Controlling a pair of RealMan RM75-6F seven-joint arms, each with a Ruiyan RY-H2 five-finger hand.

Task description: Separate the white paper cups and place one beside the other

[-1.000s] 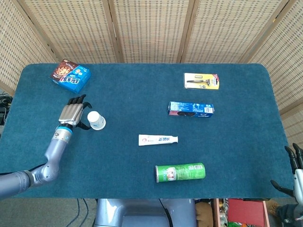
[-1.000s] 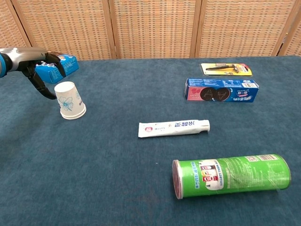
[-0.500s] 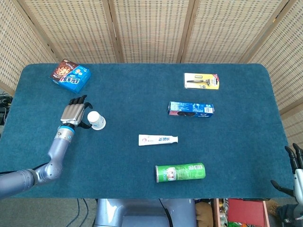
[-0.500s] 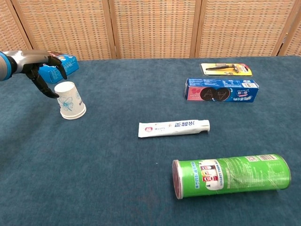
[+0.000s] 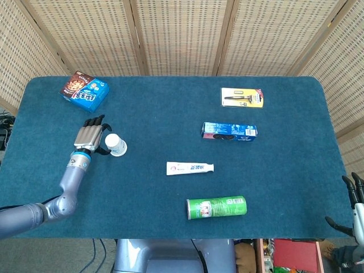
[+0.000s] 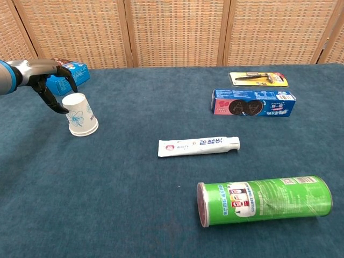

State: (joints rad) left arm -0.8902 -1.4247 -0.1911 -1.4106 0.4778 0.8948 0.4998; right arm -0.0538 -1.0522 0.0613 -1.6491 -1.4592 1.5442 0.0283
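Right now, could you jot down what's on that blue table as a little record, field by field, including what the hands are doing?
cup: white paper cup upside down, flower print, far left
left hand: left hand beside the cup's top, fingers curled over it, not gripping
right hand: right hand off the table's right edge, idle
left corner: blue snack box
middle: toothpaste tube, lying flat
front: green chip can on its side
right back: blue cookie box; razor pack

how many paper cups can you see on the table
1 cup shape shows: the white paper cups stand upside down at the table's left, beside the left hand. Any nested cup inside would be hidden.
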